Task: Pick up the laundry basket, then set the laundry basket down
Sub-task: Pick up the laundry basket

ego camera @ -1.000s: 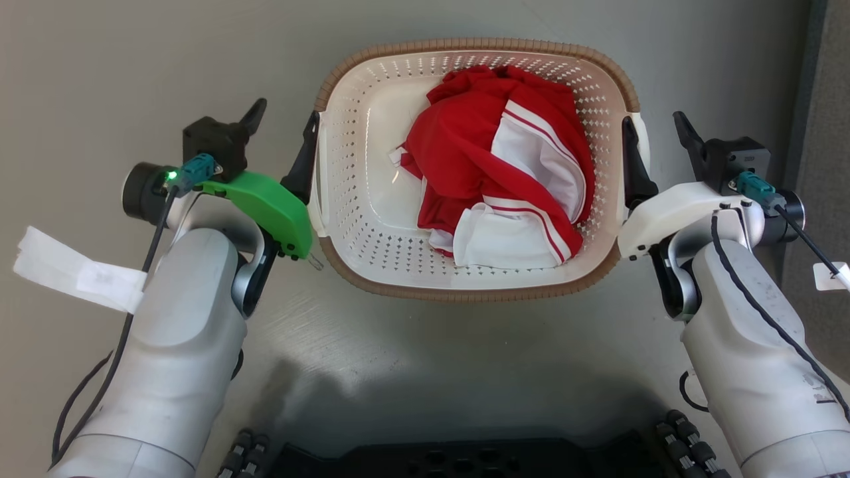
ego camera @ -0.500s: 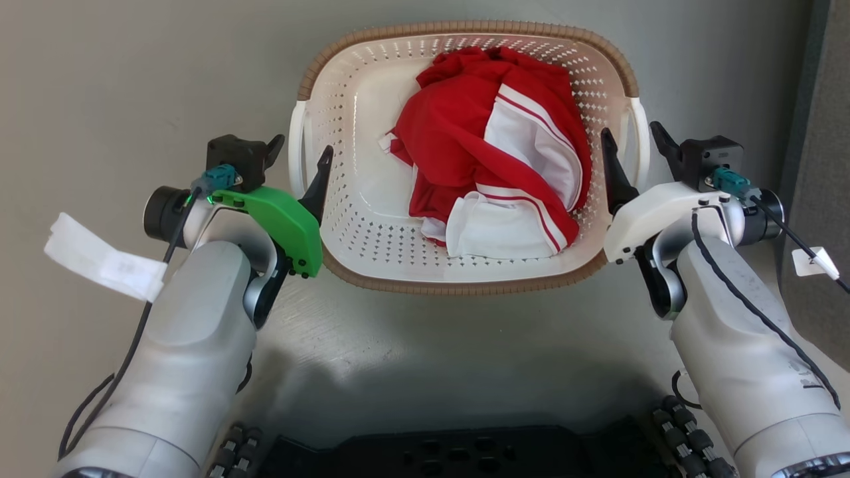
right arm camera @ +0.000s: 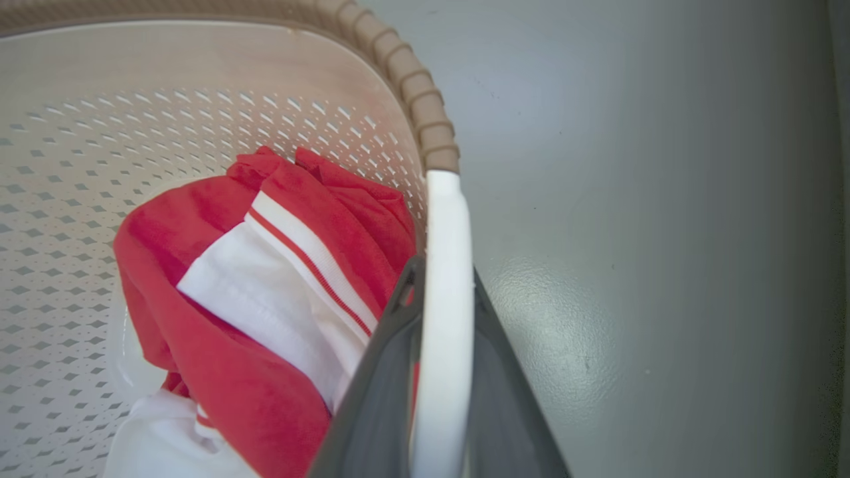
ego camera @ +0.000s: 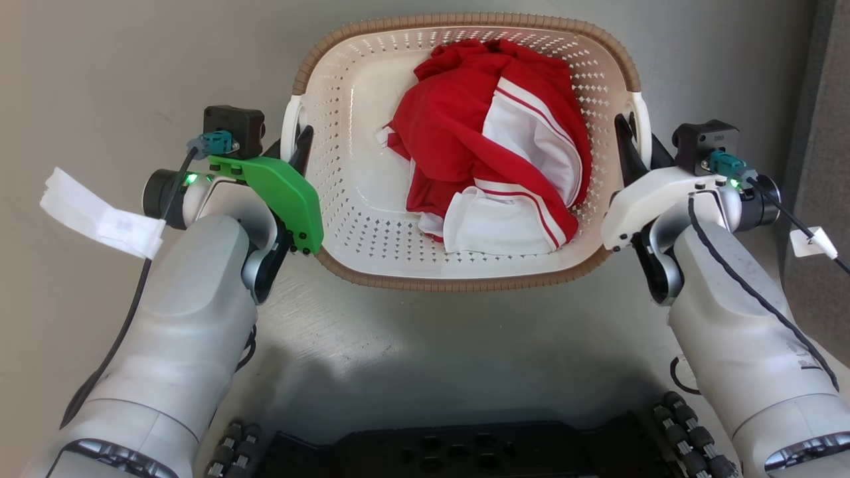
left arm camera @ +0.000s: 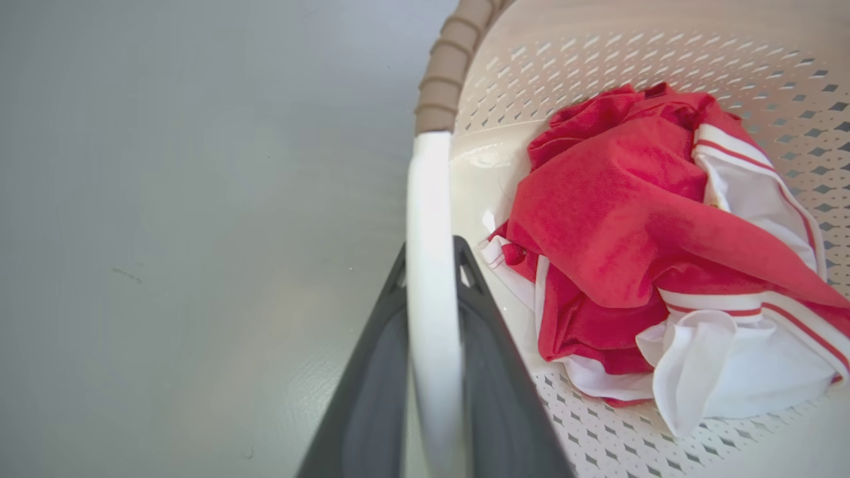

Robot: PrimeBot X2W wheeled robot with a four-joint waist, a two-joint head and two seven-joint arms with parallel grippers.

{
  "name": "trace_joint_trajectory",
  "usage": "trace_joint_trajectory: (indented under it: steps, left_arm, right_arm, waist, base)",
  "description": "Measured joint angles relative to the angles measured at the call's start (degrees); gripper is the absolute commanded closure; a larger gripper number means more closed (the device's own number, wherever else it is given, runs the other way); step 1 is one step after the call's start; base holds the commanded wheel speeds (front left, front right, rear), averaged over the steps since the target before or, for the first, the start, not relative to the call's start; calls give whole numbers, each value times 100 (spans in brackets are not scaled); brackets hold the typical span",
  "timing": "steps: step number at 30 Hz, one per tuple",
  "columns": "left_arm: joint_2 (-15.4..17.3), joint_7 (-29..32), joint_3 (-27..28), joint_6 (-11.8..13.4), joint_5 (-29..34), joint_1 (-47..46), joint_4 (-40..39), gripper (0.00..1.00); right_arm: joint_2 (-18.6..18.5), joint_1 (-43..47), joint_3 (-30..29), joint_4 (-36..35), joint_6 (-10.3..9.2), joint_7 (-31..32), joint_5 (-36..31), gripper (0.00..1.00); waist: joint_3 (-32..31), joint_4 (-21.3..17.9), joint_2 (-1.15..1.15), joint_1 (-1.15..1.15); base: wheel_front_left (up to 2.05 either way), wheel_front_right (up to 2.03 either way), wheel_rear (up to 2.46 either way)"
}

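Two grippers clamp the laundry basket [ego camera: 465,18] by its white side handles.
The basket lies between the two arms, with a crumpled red-and-white garment [ego camera: 465,133] inside it and grey floor [ego camera: 99,66] all around; whether it rests on that floor cannot be told. The left gripper [ego camera: 292,143] is at the basket's left side, drawn nearly closed around the left handle [left arm camera: 431,199], with one dark finger inside the handle loop and one outside, both against the bar. The right gripper [ego camera: 637,141] is at the basket's right side, pinched the same way on the right handle [right arm camera: 445,232], its inner finger close to the garment.
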Motion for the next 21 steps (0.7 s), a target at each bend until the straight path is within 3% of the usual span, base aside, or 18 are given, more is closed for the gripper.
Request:
trace_joint_trajectory:
  steps: [21]
  left_arm:
    - [-1,71,-480,4,-742,-38,358,100]
  right_arm:
    - [27,-125,156,609,123,0,310,100]
  waist:
    - [-420,35,0,0]
  base:
    - [0,0,0]
